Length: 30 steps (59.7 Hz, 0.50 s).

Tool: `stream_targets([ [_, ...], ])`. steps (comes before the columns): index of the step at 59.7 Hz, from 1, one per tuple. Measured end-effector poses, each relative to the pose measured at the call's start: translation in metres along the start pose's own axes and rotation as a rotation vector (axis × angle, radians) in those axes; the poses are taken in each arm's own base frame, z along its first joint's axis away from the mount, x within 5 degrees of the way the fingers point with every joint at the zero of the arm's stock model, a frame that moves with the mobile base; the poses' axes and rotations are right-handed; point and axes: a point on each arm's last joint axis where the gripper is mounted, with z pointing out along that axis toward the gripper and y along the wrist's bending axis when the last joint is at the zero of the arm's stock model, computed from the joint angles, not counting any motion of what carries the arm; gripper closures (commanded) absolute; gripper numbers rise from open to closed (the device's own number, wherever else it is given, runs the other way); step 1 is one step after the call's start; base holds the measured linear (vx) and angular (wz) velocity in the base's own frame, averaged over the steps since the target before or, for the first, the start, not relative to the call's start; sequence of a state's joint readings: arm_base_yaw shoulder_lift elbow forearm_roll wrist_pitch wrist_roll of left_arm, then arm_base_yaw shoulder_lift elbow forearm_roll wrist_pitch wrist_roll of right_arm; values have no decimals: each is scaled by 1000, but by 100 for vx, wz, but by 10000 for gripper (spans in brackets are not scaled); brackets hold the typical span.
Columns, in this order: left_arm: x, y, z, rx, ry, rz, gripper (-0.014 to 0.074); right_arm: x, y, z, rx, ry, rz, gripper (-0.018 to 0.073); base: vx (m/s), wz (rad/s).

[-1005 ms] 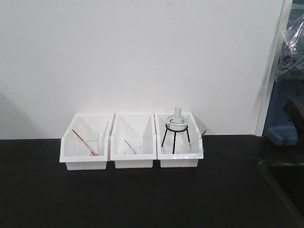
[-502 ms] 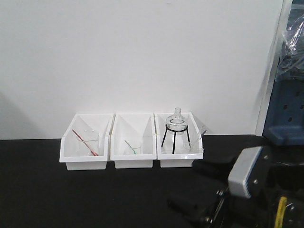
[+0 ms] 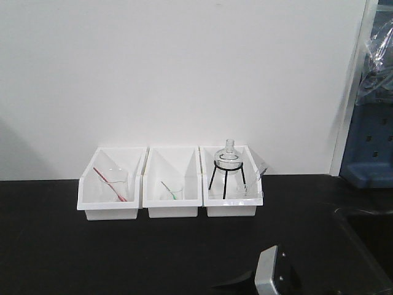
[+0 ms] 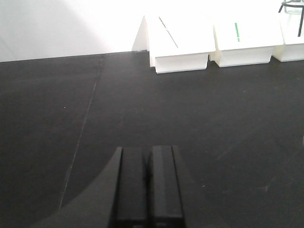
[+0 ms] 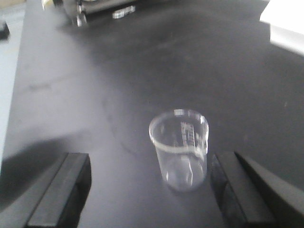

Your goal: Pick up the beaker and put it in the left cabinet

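**Right gripper nearing beaker**

Jaws are standing wide, the beaker still lying ahead of the fingertips. It is sitting upright and untouched on the black tabletop, so the spacing is giving clearance for closing. Left gripper is resting pressed closed, idle.

— What is seen of the left gripper?
— Two matte black, flat rectangular fingers, at six o'clock.
— And the right gripper?
— Black, blocky fingers are shown at seven and five o'clock. In the front view, a silver-grey housing with rounded corners is seen at six o'clock.
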<state>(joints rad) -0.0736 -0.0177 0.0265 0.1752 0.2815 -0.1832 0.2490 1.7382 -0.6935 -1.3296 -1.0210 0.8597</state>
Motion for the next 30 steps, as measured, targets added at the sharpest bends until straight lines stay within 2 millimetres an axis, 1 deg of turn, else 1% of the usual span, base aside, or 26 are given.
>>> stream_targets([
  [7, 0, 0, 0, 0, 0, 0, 593, 15, -10, 7, 24, 21, -7, 19, 0, 0],
  [18, 0, 0, 0, 0, 0, 0, 593, 32, -28, 18, 108, -41, 4, 34, 0, 0],
  [25, 0, 0, 0, 0, 0, 0, 593, 44, -35, 27, 136, -100, 14, 35, 0, 0],
  [30, 0, 0, 0, 0, 0, 0, 593, 52, -39, 32, 149, -110, 12, 35, 0, 0],
])
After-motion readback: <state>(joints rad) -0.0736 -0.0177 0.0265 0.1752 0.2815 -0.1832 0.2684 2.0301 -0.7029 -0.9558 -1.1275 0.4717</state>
